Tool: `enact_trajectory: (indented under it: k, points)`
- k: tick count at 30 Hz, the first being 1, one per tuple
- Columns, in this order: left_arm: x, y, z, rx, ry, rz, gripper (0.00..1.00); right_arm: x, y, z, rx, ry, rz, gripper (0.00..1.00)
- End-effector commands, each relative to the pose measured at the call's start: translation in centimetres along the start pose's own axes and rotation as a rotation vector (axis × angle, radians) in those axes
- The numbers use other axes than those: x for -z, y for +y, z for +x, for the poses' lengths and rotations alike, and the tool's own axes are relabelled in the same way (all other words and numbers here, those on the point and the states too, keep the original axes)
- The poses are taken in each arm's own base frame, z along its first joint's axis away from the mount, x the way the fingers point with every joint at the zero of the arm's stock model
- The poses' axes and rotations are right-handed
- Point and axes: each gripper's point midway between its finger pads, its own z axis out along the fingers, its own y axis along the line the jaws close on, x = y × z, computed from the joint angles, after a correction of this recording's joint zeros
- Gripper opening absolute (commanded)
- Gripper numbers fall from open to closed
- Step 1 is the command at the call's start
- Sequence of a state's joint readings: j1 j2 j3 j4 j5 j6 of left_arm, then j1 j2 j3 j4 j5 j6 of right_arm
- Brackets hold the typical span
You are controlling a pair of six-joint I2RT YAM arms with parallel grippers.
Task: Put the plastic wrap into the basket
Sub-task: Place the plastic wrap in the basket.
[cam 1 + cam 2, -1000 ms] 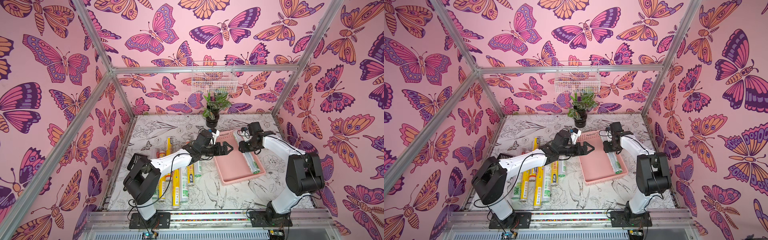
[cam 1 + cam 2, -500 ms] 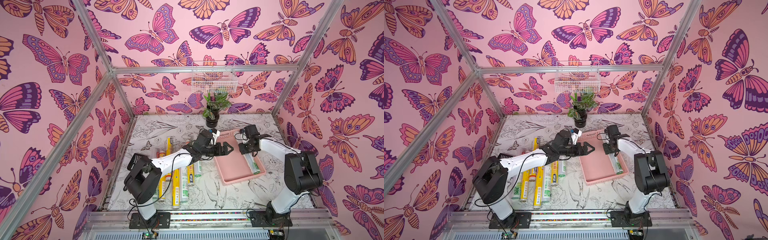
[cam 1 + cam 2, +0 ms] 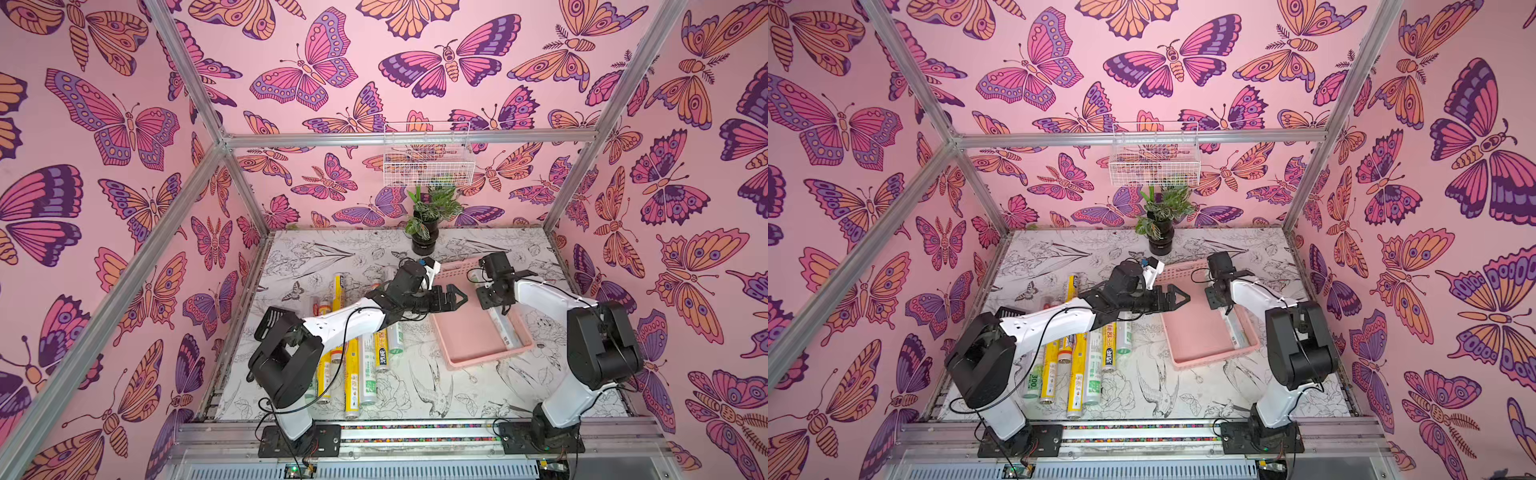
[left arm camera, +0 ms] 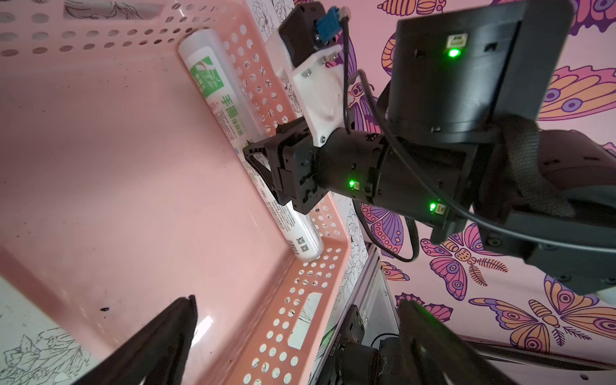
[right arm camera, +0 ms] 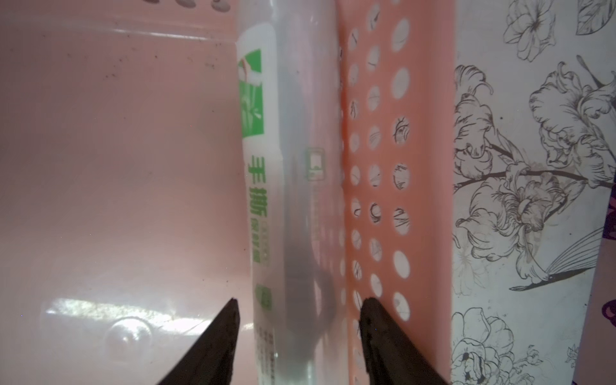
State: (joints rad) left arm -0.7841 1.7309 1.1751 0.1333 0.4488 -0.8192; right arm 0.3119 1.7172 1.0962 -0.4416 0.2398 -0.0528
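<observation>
Plastic wrap roll point(image 3: 504, 328), silvery-white with green print, lies in the pink basket point(image 3: 469, 336) along its right-hand wall, right of frame centre in both top views. Right gripper point(image 5: 298, 301) straddles the roll: jaws parted, gap showing either side, gripping nothing. Left gripper point(image 3: 455, 297) spread wide, empty, over the basket's left part. Other rolls point(image 3: 351, 370) lie on the table point(image 3: 419, 386), lower centre-left.

The basket point(image 5: 430, 133) is smooth glossy plastic; the plastic wrap point(image 5: 293, 200) looks sleek, translucent.
</observation>
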Motion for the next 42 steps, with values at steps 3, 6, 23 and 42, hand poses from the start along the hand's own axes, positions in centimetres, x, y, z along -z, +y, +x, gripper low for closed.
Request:
enact_trajectory:
  k: [3, 6, 23, 42]
  points:
    - [-0.2, -0.2, 0.3, -0.017, 0.017, 0.009, 1.00, 1.3, -1.4, -0.8, -0.008, -0.031, 0.098, 0.58]
    - [-0.1, -0.1, 0.4, -0.015, 0.016, 0.004, 1.00, 1.7, -2.1, -0.8, -0.013, -0.029, 0.161, 0.53]
    - [4.1, 4.0, -0.1, -0.062, -0.123, -0.239, 1.00, 12.2, 3.8, -2.4, -0.408, -0.297, -0.356, 0.51]
    - [15.3, 11.8, -0.6, 0.067, -0.400, -0.466, 1.00, 15.5, 18.6, -4.7, -0.310, -0.263, -0.592, 0.49]
